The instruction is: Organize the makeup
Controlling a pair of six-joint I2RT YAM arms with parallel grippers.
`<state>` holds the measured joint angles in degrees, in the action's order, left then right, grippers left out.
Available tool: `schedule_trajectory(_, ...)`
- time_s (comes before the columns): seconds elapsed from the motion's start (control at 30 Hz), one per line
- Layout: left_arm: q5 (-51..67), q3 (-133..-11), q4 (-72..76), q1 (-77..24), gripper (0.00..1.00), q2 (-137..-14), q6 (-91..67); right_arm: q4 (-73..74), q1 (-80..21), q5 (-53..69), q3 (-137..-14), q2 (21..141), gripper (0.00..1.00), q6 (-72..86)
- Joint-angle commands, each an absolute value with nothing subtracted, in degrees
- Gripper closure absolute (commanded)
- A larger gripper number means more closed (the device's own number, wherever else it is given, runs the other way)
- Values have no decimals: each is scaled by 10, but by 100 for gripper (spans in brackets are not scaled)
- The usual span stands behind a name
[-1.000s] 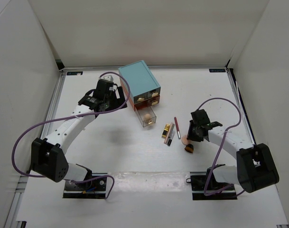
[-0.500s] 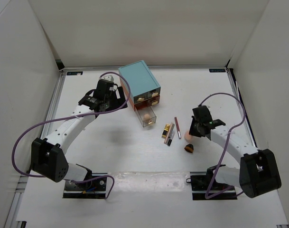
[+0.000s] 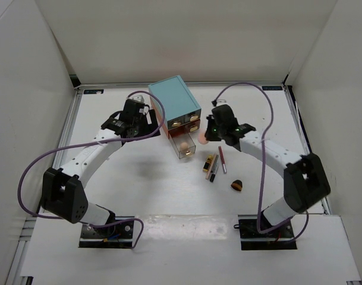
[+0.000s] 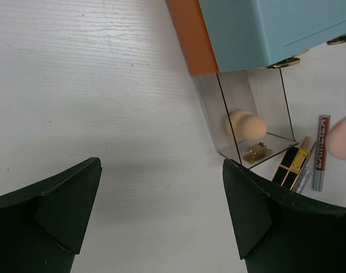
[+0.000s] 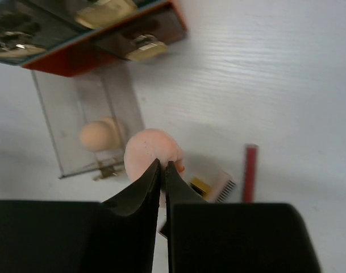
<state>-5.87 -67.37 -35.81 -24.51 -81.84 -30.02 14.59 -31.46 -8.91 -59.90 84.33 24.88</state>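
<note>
My right gripper [image 3: 209,136] [image 5: 163,165] is shut on a peach sponge [image 5: 151,151] [image 3: 203,139] and holds it in the air just right of the pulled-out clear drawer [image 3: 184,146] [image 5: 87,128]. Another peach sponge [image 3: 183,144] [image 5: 97,135] [image 4: 246,124] lies in that drawer. A gold lipstick tube [image 3: 209,161] [image 4: 289,166], a slim black stick [image 3: 214,171] and a red stick [image 3: 222,159] [image 5: 249,172] lie on the table below it. A small black and orange item [image 3: 236,185] lies further right. My left gripper [image 3: 146,114] [image 4: 161,170] is open and empty, left of the teal drawer box [image 3: 173,102].
The teal drawer box [image 4: 275,25] with gold handles [image 5: 140,47] sits on an orange base [image 4: 191,34] at the back centre. White walls surround the table [image 3: 139,190]. A purple cable [image 3: 246,89] arcs above my right arm.
My right gripper has lifted the peach sponge off the table and carried it left and back, from near the black and orange item to beside the open drawer. The left arm barely moved.
</note>
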Motion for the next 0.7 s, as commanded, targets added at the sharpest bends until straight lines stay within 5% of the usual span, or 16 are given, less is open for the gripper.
schedule_trajectory(0.0,-63,-700,-366,-246,2,-812,-299,70,-344,-74,-650,906,91,253)
schedule_trajectory(0.37,-78,-693,-394,-233,2,-786,-297,47,-403,-126,-784,1065,79,288)
schedule_trajectory(0.47,-79,-691,-394,-227,2,-782,-297,49,-408,-134,-791,1079,68,295)
schedule_trajectory(0.5,-79,-691,-397,-227,2,-780,-296,53,-408,-137,-793,1079,56,300)
schedule_trajectory(0.67,-76,-690,-394,-223,2,-782,-294,56,-415,-142,-774,1046,42,278)
